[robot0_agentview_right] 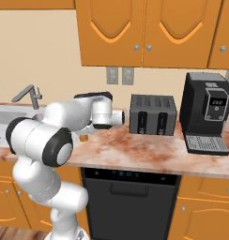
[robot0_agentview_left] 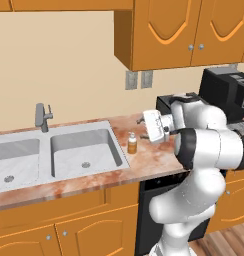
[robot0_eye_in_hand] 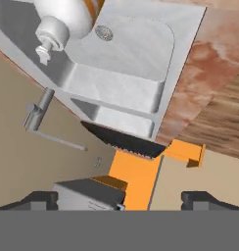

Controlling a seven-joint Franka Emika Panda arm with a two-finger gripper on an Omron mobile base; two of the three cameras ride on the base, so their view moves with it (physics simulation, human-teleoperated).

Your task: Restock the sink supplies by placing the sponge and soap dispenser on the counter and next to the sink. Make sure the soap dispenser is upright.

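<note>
One bottle done: soap dispenser [robot0_agentview_left: 132, 143] upright on counter [robot0_agentview_left: 159, 160], just right of sink [robot0_agentview_left: 54, 155] | gripper [robot0_agentview_left: 145, 126] near it, fingers wide apart, empty | next: fetch sponge, place beside sink

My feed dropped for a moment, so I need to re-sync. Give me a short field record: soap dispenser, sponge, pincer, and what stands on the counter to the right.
soap dispenser: upright on the counter, just right of the sink
sponge: cannot place it from these views
pincer: open, holding nothing, beside and above the dispenser
faucet: behind the sink's divider
right of counter: toaster, then black coffee machine
below counter: dishwasher
</note>
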